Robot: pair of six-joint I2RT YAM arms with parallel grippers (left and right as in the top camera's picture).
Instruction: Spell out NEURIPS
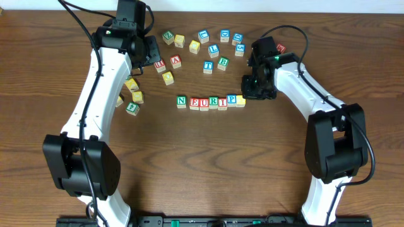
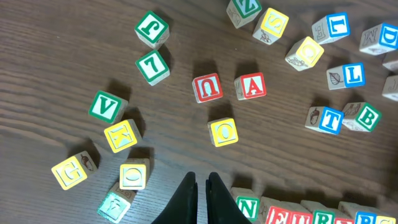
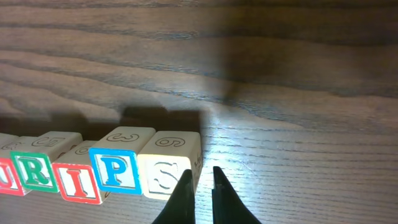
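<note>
On the worktop [image 1: 202, 170] the NEURIPS row [image 1: 210, 102] is spelled out, both tools narrow and empty
The right tool [image 3: 200, 177] has its jaws almost together, gripping nothing; the cubes run leftward from it in its wrist view, yellow S cube [image 3: 163, 174] just beside its fingertip, then blue P [image 3: 115, 169], red I [image 3: 79, 182], green R [image 3: 37, 171]. The left tool [image 2: 200, 182], jaws closed on nothing, has green N [image 2: 247, 206] just right of it in its view

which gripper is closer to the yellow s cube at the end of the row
Right. The right gripper is just beside the yellow S cube, at the end of the row. The left gripper is far off, near the loose cubes beyond the other end.
</note>
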